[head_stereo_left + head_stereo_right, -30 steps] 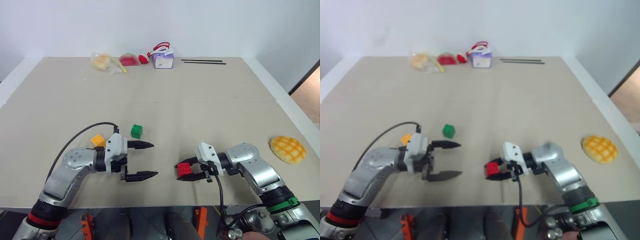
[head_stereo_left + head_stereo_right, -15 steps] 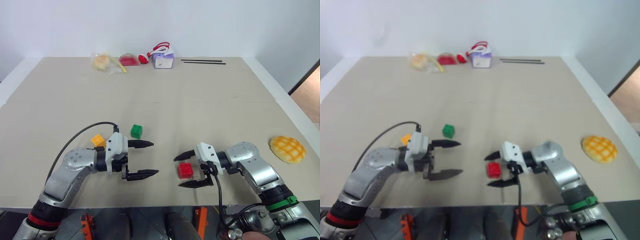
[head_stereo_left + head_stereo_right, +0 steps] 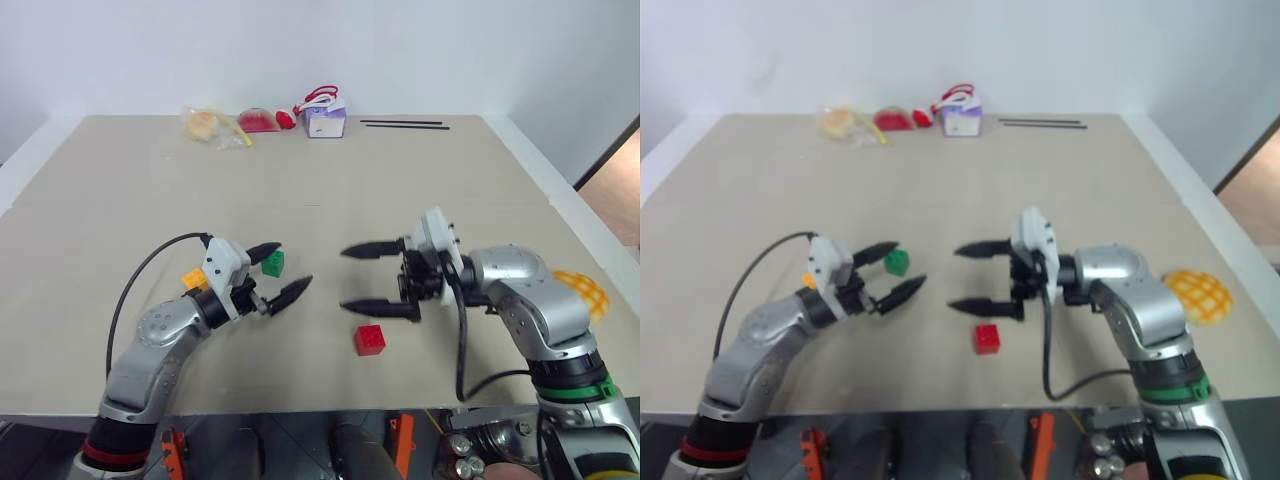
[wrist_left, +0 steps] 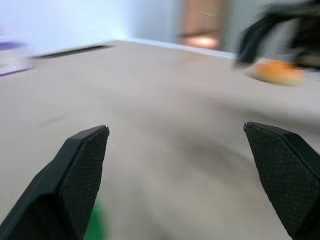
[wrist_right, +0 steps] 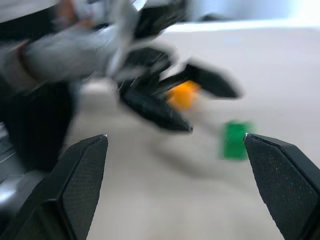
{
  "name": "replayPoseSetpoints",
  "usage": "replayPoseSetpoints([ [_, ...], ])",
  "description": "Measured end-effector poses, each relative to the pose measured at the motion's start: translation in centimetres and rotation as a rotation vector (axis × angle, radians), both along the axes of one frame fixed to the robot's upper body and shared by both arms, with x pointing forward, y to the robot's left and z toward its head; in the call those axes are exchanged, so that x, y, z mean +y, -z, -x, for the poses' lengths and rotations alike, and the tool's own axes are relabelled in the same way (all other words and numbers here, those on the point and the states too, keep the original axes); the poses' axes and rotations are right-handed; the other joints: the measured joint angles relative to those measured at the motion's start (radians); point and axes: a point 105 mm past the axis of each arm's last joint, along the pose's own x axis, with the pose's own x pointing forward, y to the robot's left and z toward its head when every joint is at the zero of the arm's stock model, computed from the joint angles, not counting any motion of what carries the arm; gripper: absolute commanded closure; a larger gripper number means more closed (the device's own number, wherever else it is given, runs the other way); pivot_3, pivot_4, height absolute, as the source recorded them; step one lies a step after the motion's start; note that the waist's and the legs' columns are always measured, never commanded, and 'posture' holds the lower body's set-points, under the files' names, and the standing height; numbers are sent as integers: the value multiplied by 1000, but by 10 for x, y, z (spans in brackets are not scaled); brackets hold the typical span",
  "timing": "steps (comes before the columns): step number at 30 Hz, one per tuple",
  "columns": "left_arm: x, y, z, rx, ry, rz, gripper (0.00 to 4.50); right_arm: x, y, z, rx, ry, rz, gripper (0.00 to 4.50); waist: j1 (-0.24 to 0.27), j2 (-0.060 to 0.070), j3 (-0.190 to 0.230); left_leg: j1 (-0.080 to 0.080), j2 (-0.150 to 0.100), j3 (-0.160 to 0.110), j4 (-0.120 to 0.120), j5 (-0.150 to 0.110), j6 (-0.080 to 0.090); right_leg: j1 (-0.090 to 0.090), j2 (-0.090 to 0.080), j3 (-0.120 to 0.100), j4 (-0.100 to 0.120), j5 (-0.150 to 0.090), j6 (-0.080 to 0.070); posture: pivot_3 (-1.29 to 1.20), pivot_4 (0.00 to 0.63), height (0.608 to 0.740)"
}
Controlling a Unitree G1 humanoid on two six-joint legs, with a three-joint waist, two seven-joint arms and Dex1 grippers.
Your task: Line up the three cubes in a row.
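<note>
We find the red cube (image 3: pixel 370 339) resting free on the tabletop (image 3: pixel 420 190), at about 7 o'clock from the right pincer (image 3: pixel 378 278), which hangs above it with both fingers spread wide and nothing between them, its long axis running toward 9 o'clock across the scene. The left pincer (image 3: pixel 281 271) is likewise spread wide and empty, and points toward 2 o'clock. The green cube (image 3: pixel 272 263) lies just beside the far finger of the left pincer, partly covered by it, and the yellow-orange cube (image 3: pixel 193 279) lies at 9 o'clock from the green one, tucked behind the left wrist. We judge that the coming move turns on the gap between the red cube and the other two: the red cube sits apart at roughly 4 o'clock from the green cube, off the line that the green and yellow-orange cubes already make. The left arm is the nearer to the green and yellow-orange pair; the right arm is the nearer to the red cube. The yellow-orange cube is largely hidden in the head views, and the right wrist view gives it as a blur. We cannot tell whether the left pincer's far finger touches the green cube.
</note>
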Motion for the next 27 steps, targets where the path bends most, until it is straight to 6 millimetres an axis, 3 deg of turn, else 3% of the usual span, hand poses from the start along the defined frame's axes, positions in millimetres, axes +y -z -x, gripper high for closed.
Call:
replayPoseSetpoints([
  [4,9,7,-16,28,-221,11,0,4,3,-12,5,94,-25,20,1,0,0,-1,-1,0,0,0,0,0,0,1,0,2,5,0,150,740],
  [8,10,23,-29,88,-330,-10,0,7,2,-17,-8,126,-34,20,0,0,0,-1,-1,0,-1,0,0,-1,0,1,0,2,5,0,150,740],
  [17,-7,52,-39,182,-318,-44,0,7,2,-23,-24,140,-30,20,0,0,0,-1,-1,0,-1,0,0,-1,0,0,0,2,5,0,150,740],
  [24,-9,52,-50,179,-333,-65,0,7,2,-23,-26,142,-31,20,0,0,0,-1,-1,0,-1,0,0,-1,0,1,0,2,5,0,150,740],
  [27,-11,52,-52,177,-329,-62,797,7,2,-23,-28,145,-28,0,0,0,0,-1,-1,0,-1,0,0,-1,0,0,0,2,5,0,150,740],
])
